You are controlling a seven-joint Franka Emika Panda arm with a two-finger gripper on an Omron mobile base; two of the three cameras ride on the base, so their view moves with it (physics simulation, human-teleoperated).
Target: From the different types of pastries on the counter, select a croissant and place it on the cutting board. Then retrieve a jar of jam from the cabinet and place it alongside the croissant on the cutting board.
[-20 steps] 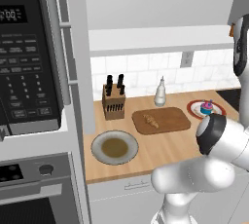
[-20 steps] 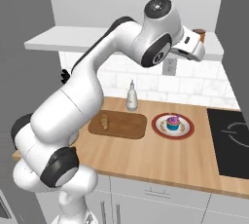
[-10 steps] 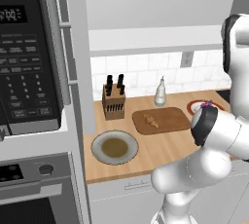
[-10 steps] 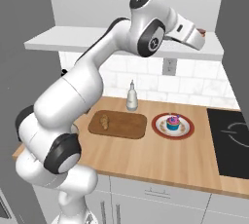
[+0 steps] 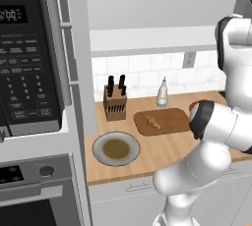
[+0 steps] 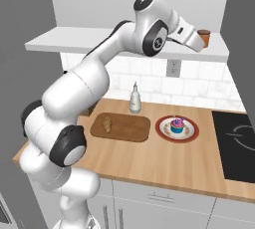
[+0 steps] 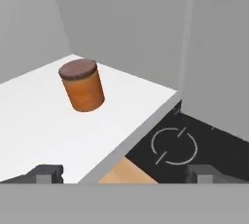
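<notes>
The jar of jam (image 7: 82, 85), orange-brown with a dark lid, stands upright on the cabinet's white base board (image 7: 34, 125), ahead of my gripper (image 7: 124, 173) and left of centre. The jaws are open and empty, well short of the jar. From the right base view the gripper (image 6: 195, 35) is raised to the shelf just left of the jar (image 6: 203, 38). Down on the counter (image 6: 149, 161), the croissant (image 6: 106, 122) lies on the left part of the cutting board (image 6: 127, 129). The left base view also has the croissant (image 5: 152, 121) on the cutting board (image 5: 170, 120).
A pale bottle (image 6: 134, 98) stands behind the board, and a red-rimmed plate with a cupcake (image 6: 177, 127) sits to its right. The black cooktop (image 6: 234, 143) is further right. A knife block (image 5: 115, 103), a grey-rimmed plate (image 5: 116, 149) and the microwave column (image 5: 29, 53) are at the left.
The arm has straightened upward and the hand has levelled at shelf height beside the jar. The jaws stay open; the jar and the counter things have not moved.
</notes>
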